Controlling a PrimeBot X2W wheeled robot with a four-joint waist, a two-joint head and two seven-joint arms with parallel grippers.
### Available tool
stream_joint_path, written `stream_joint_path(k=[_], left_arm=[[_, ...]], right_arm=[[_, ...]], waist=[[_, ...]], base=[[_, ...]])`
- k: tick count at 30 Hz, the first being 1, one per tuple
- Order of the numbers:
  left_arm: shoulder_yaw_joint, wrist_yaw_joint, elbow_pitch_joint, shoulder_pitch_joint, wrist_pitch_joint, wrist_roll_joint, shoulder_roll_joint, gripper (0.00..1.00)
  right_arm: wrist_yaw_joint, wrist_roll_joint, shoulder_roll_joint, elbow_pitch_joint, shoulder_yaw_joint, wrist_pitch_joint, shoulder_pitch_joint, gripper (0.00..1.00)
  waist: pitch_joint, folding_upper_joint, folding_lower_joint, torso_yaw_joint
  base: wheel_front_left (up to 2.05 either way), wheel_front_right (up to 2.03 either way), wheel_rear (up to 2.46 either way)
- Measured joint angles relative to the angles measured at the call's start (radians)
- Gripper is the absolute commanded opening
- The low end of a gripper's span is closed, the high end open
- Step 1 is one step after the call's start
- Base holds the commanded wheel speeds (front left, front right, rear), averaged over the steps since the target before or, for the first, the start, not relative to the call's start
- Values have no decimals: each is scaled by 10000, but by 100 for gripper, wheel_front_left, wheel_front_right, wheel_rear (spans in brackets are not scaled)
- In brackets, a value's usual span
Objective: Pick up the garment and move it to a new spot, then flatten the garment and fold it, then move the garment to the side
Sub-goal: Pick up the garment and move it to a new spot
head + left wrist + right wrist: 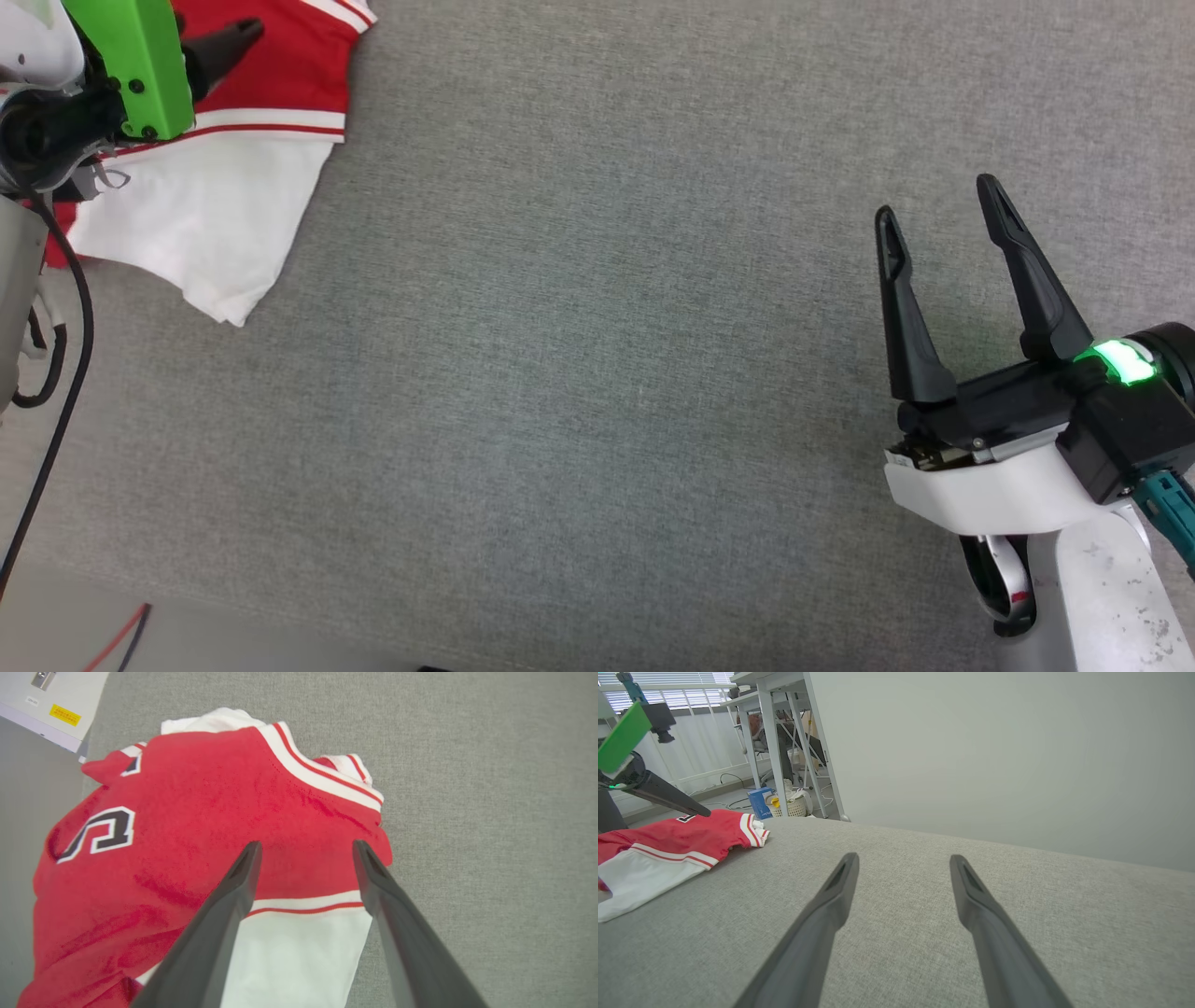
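The garment, a red jersey with a white sleeve and striped trim, lies bunched at the far left of the grey padded surface. Its black white-outlined lettering shows in the left wrist view, on the garment. My left gripper hovers open just above the red fabric near the sleeve seam, nothing between its fingers. In the head view one dark finger of the left gripper shows over the jersey. My right gripper stands open at the right, far from the garment, over bare surface.
A black cable hangs along the left edge beside my left arm. The surface's near edge runs along the bottom left. Beyond the far edge stand a pale wall, table legs and a small basket.
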Motion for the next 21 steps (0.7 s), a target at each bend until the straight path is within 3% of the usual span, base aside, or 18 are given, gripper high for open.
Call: stream_joint_path(k=[5, 14, 15, 16, 21], left_arm=[[-713, 0, 531, -104, 792, -462, 113, 100], [-1732, -13, 1043, -614, 1189, -698, 384, 100], [-1804, -13, 1058, -627, 1151, -761, 410, 39], [-1946, -13, 1070, -654, 1055, -876, 451, 0], [-2489, -2, 1135, -638, 257, -968, 589, 0]], right_arm=[[2, 4, 2, -48, 167, 0, -244, 100], [0, 36, -2, -38, 42, 0, -340, 100], [0, 36, -2, -29, 29, 0, -340, 100], [0, 42, -4, -12, 10, 0, -340, 100], [0, 165, -2, 100, -2, 0, -340, 100]], waist=[[562, 0, 0, -280], [1060, 1, -2, -633], [1053, 1, -2, -638], [1021, 0, -2, -641], [721, 0, -1, -605]], base=[[0, 0, 0], [0, 0, 0], [0, 0, 0], [0, 0, 0], [0, 0, 0]])
